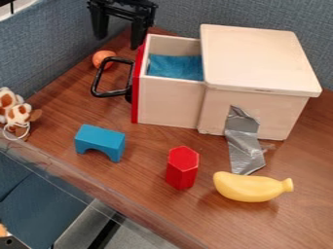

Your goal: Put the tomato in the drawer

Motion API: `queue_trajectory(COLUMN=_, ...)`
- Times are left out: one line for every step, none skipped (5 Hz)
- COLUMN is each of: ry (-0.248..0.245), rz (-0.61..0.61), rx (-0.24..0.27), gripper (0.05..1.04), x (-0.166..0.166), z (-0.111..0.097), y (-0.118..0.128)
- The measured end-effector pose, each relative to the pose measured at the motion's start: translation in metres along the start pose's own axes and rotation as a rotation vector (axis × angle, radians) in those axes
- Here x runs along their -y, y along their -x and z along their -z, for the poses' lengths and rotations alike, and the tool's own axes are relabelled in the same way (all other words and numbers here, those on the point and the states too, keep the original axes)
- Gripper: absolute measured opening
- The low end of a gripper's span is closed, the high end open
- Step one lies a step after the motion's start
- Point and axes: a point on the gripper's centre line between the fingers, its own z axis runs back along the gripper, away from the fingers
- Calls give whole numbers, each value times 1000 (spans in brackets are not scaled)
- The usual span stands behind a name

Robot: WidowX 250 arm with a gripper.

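The gripper (pixel 119 38) hangs at eleven o'clock in the view, over the far part of the brown tabletop (pixel 143 146), its fingers apart. The tomato (pixel 104 57), a small orange-red ball, sits on the tabletop, also toward eleven, between six and seven o'clock from the gripper. It is outside the drawer, near the black handle (pixel 112 94), whose top bar partly overlaps it in the view.

The drawer (pixel 170 99) stands open, pulled out toward nine o'clock from its pale wooden box (pixel 260 63), which takes up the area between one and two. It has a red front (pixel 136 92), and a blue cloth (pixel 175 67) lies inside. A strip of silver tape (pixel 244 141) runs down the near side of the box and onto the tabletop, between three and four o'clock.

Between four and five lies a yellow banana (pixel 252 187), its narrow end pointing toward three. A red six-sided block (pixel 182 168) stands upright just short of six o'clock, and a blue arch block (pixel 101 141) rests between eight and nine, its opening facing down. At nine is a brown and white soft toy (pixel 18 114).
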Motion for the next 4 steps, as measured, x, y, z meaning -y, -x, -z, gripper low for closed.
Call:
queue_trajectory(ry=-13, rz=0, rx=7, gripper=1001, x=-2, z=-2, y=-6)
queue_trajectory(ry=-13, rz=-4, rx=13, gripper=1000, x=-5, z=-2, y=-13)
queue_trajectory(ry=-12, rz=-44, rx=25, gripper=1001, x=-18, z=-7, y=-19)
queue_trajectory(ry=-17, rz=-81, rx=26, gripper=1000, x=-29, z=-7, y=-19)
